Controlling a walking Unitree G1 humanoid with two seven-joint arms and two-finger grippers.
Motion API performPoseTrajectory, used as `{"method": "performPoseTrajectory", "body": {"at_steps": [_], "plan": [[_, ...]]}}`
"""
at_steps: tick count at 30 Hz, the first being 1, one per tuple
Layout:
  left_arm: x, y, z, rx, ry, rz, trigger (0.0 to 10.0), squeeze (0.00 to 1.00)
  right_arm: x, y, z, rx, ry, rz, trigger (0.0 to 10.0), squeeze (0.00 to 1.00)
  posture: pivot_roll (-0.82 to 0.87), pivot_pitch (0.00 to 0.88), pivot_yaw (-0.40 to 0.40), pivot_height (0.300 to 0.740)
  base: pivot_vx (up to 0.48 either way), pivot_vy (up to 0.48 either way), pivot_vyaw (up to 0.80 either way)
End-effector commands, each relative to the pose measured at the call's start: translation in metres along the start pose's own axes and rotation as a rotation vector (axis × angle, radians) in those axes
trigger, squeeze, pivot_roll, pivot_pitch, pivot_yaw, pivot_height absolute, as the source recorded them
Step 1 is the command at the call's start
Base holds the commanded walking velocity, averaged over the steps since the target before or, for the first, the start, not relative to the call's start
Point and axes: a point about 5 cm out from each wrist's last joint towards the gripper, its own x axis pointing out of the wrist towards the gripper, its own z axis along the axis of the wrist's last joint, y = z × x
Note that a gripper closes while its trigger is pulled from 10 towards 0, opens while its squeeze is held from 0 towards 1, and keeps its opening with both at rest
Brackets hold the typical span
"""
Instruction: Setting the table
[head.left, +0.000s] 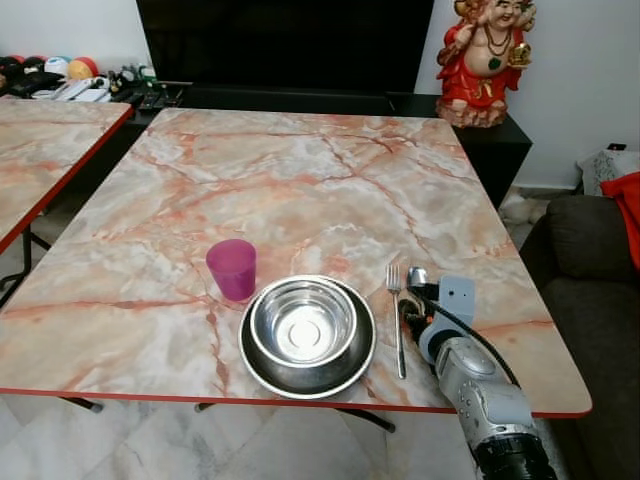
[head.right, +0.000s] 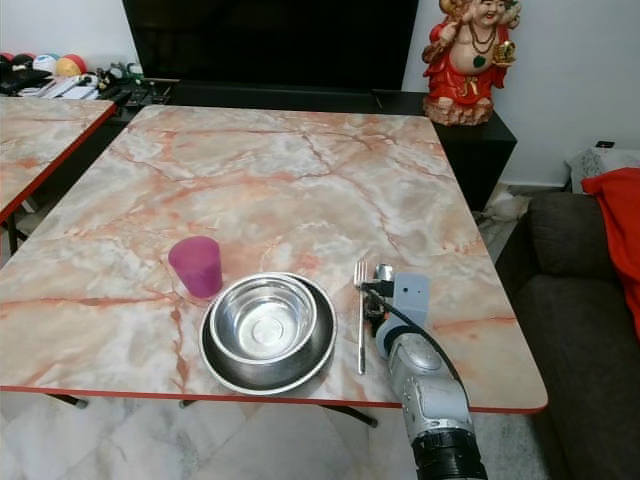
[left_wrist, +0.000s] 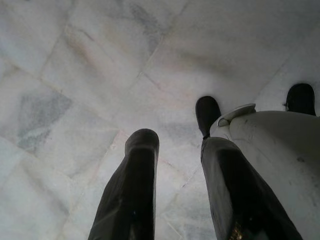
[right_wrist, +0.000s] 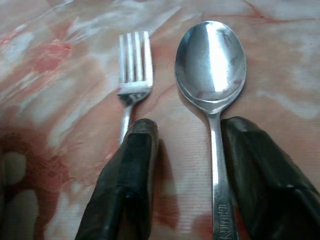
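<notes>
On the pink-veined marble table with a red edge (head.left: 300, 180), a shiny steel bowl (head.left: 303, 320) sat inside a wider, darker steel dish (head.left: 352, 366) near the front edge. A translucent magenta plastic cup (head.left: 232, 268) stood just beside it on the left, and a slim steel fork (head.left: 397, 318) lay just to its right. The right gripper (right_wrist: 186, 165) hung low over the table next to the fork, fingers (right_wrist: 131, 170) spread apart around the handle of a polished steel spoon (right_wrist: 211, 65) that lay flat beside the fork, not clamped. The left gripper (left_wrist: 172, 165) hung idle above pale marble floor tiles (left_wrist: 75, 75), its fingers parted and holding nothing
</notes>
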Motion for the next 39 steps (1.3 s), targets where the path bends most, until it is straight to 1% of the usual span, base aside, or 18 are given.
{"method": "performPoseTrajectory", "body": {"at_steps": [1, 2, 3, 5, 6, 7, 8, 13, 16, 18, 19, 20, 22, 27, 31, 35, 39], "plan": [[-0.002, -0.001, -0.01, 0.005, 0.034, -0.005, 10.0, 0.0, 0.001, -0.003, -0.009, 0.0, 0.047, -0.013, 10.0, 0.71, -0.02, 0.112, -0.028, 0.74, 0.0, 0.0, 0.0], [-0.002, -0.001, -0.01, 0.003, 0.034, -0.004, 10.0, 0.0, 0.001, -0.002, -0.01, 0.0, 0.048, -0.013, 10.0, 0.7, -0.02, 0.112, -0.028, 0.74, 0.0, 0.0, 0.0], [-0.002, -0.001, -0.01, 0.003, 0.034, -0.004, 10.0, 0.0, 0.001, -0.002, -0.01, 0.0, 0.048, -0.013, 10.0, 0.63, -0.02, 0.112, -0.028, 0.74, 0.0, 0.0, 0.0], [-0.002, -0.001, -0.01, 0.003, 0.034, -0.003, 10.0, 0.0, 0.001, -0.002, -0.01, 0.001, 0.049, -0.014, 10.0, 0.63, -0.02, 0.112, -0.028, 0.74, 0.0, 0.0, 0.0], [-0.002, 0.0, -0.01, 0.003, 0.034, -0.003, 10.0, 0.0, 0.001, -0.002, -0.01, 0.001, 0.049, -0.014, 10.0, 0.58, -0.02, 0.112, -0.028, 0.74, 0.0, 0.0, 0.0], [-0.002, 0.0, -0.01, 0.003, 0.034, -0.003, 10.0, 0.0, 0.001, -0.002, -0.01, 0.001, 0.048, -0.014, 10.0, 0.22, -0.02, 0.112, -0.028, 0.74, 0.0, 0.0, 0.0], [-0.002, 0.0, -0.01, 0.004, 0.034, -0.004, 10.0, 0.0, 0.001, -0.002, -0.01, -0.002, 0.047, -0.021, 10.0, 0.0, -0.02, 0.112, -0.028, 0.74, 0.0, 0.0, 0.0], [-0.002, -0.001, -0.009, 0.004, 0.032, -0.007, 10.0, 0.0, 0.001, -0.005, -0.009, -0.008, 0.047, -0.038, 10.0, 0.0, -0.02, 0.11, -0.026, 0.74, 0.0, 0.0, 0.0], [-0.002, 0.0, -0.01, 0.004, 0.034, -0.01, 10.0, 0.0, 0.001, -0.009, -0.008, -0.017, 0.037, -0.071, 10.0, 0.0, -0.02, 0.11, -0.025, 0.74, 0.0, 0.0, 0.0], [-0.004, 0.004, -0.015, 0.004, 0.04, -0.008, 10.0, 0.0, 0.0, -0.014, -0.002, -0.039, 0.002, -0.11, 10.0, 0.0, -0.03, 0.111, -0.021, 0.74, 0.0, 0.0, 0.0], [-0.004, 0.004, -0.015, 0.004, 0.04, -0.008, 10.0, 0.0, 0.0, -0.014, -0.002, -0.039, 0.002, -0.11, 10.0, 0.0, -0.03, 0.111, -0.021, 0.74, 0.0, 0.0, 0.0], [-0.006, 0.007, -0.018, 0.005, 0.043, -0.005, 10.0, 0.0, 0.0, -0.015, 0.003, -0.036, -0.026, -0.124, 10.0, 0.0, -0.03, 0.11, -0.02, 0.74, 0.0, 0.0, 0.0], [-0.007, 0.011, -0.02, 0.005, 0.046, 0.0, 10.0, 0.0, -0.001, -0.015, 0.008, -0.037, -0.049, -0.134, 10.0, 0.0, -0.03, 0.11, -0.019, 0.74, 0.0, 0.0, 0.0], [-0.008, 0.015, -0.021, 0.006, 0.049, 0.005, 10.0, 0.0, -0.002, -0.015, 0.018, -0.035, -0.095, -0.151, 10.0, 0.0, -0.02, 0.11, -0.015, 0.74, 0.0, 0.0, 0.0], [-0.008, 0.015, -0.02, 0.007, 0.047, 0.004, 10.0, 0.0, -0.003, -0.014, 0.024, -0.009, -0.132, -0.15, 10.0, 0.0, -0.03, 0.11, -0.013, 0.74, 0.0, 0.0, 0.0], [-0.006, 0.012, -0.017, 0.011, 0.042, -0.001, 10.0, 0.0, -0.005, -0.008, 0.037, 0.014, -0.215, -0.129, 10.0, 0.0, -0.03, 0.11, -0.008, 0.74, 0.0, 0.0, 0.0], [-0.005, 0.008, -0.015, 0.014, 0.039, -0.005, 10.0, 0.0, -0.005, -0.006, 0.04, 0.013, -0.233, -0.108, 10.0, 0.0, -0.02, 0.11, -0.01, 0.74, 0.0, 0.0, 0.0]]}}
